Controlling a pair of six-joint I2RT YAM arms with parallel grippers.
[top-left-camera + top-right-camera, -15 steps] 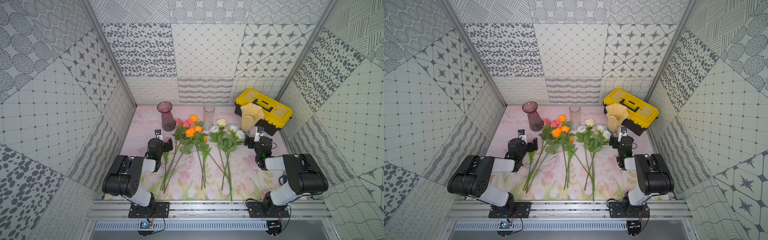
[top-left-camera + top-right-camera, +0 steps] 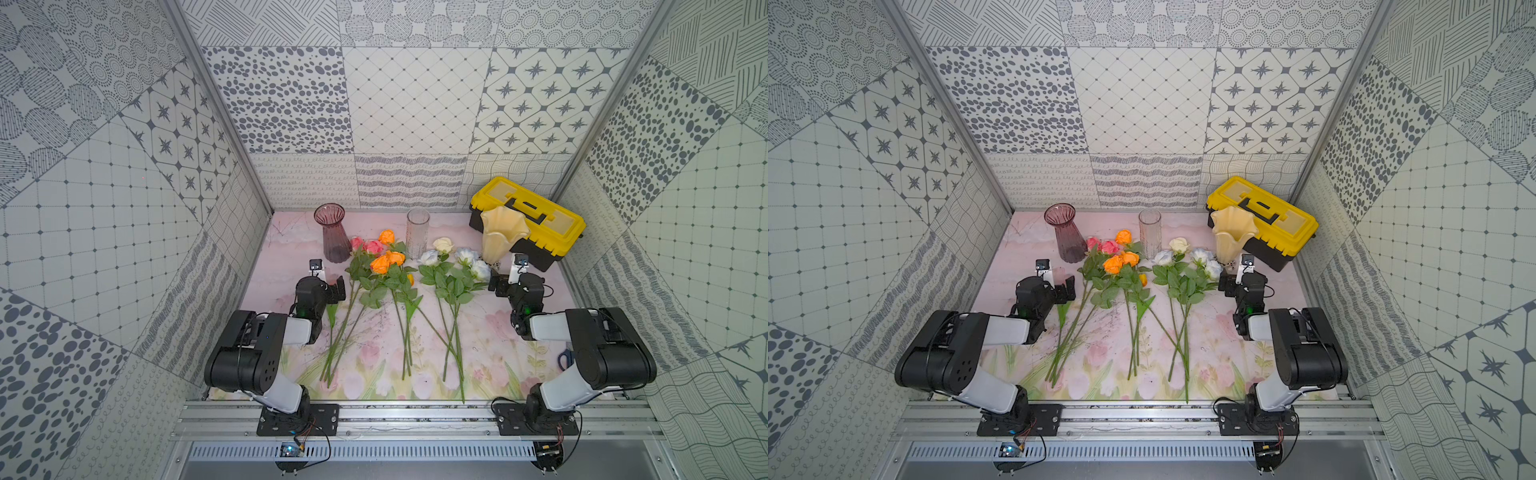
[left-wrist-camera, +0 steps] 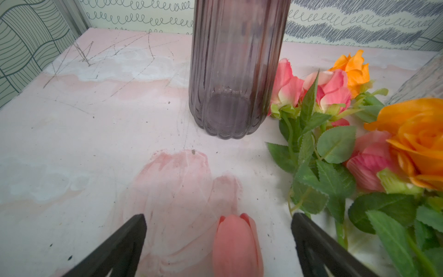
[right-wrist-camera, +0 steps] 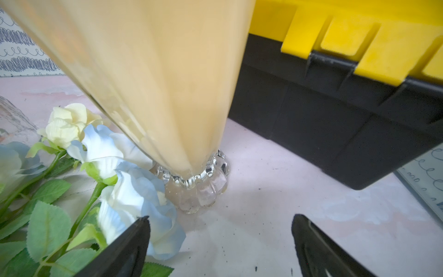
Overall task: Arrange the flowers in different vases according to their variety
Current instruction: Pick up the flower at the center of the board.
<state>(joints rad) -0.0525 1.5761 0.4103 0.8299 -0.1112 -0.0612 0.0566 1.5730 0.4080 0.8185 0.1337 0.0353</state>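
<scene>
**Flowers** (image 2: 399, 291). We count about a dozen, none yet in a vase. All lie flat on the middle of the tabletop (image 2: 286, 257), heads toward the far edge and stems running to the near edge. They form three loose bundles:
- pink flowers (image 2: 368, 245), nearest the left edge
- orange roses (image 2: 386, 259), in the middle
- white and pale-blue roses (image 2: 455, 257), toward the right edge

We judge they are laid this way to keep the varieties apart and leave the stems free for grasping.

**Vases.** Three stand upright along the far edge, and we see nothing in them.
- The purple ribbed vase (image 2: 332, 232) is toward the far left corner.
- The clear cylinder (image 2: 417, 230) is at the middle.
- The cream ruffled vase (image 2: 500, 232) is toward the right, just in front of the yellow and black toolbox (image 2: 540, 220) that fills the far right corner.

Each bundle's heads lie below one vase.

**Left gripper** (image 3: 218, 217). It is released and holds nothing. Its jaws are spread low over the tabletop on either side of a pink tulip bud (image 3: 236, 244). The bud touches neither finger, as far as we can tell, and the purple ribbed vase stands straight ahead. We judge the gripper is lined up to take this bud first.

**Right gripper** (image 4: 221, 217). It is released and empty, with its jaws apart and facing the cream ruffled vase's clear foot. A pale-blue rose (image 4: 134, 199) lies right beside one finger.
</scene>
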